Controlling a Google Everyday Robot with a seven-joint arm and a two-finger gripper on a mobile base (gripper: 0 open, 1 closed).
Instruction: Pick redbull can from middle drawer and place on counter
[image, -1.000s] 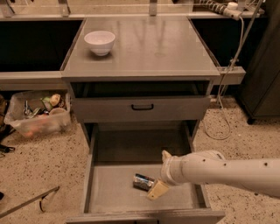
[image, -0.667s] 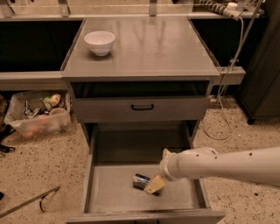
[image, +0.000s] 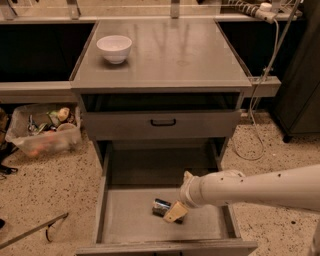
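Observation:
The redbull can (image: 160, 206) lies on its side on the floor of the open middle drawer (image: 125, 222), near the middle. My gripper (image: 175, 212) reaches in from the right on a white arm (image: 250, 189) and sits at the can's right end, touching or overlapping it. The counter (image: 170, 55) is the grey cabinet top above, with a white bowl (image: 114, 47) at its back left.
A shut grey drawer front with a black handle (image: 163, 122) sits above the open drawer. A clear bin of clutter (image: 45, 131) stands on the speckled floor at left. A thin rod (image: 32, 230) lies at lower left. A cable (image: 260, 100) hangs at right.
The arm has barely moved, and my gripper is still at the can's right end. The can has not moved.

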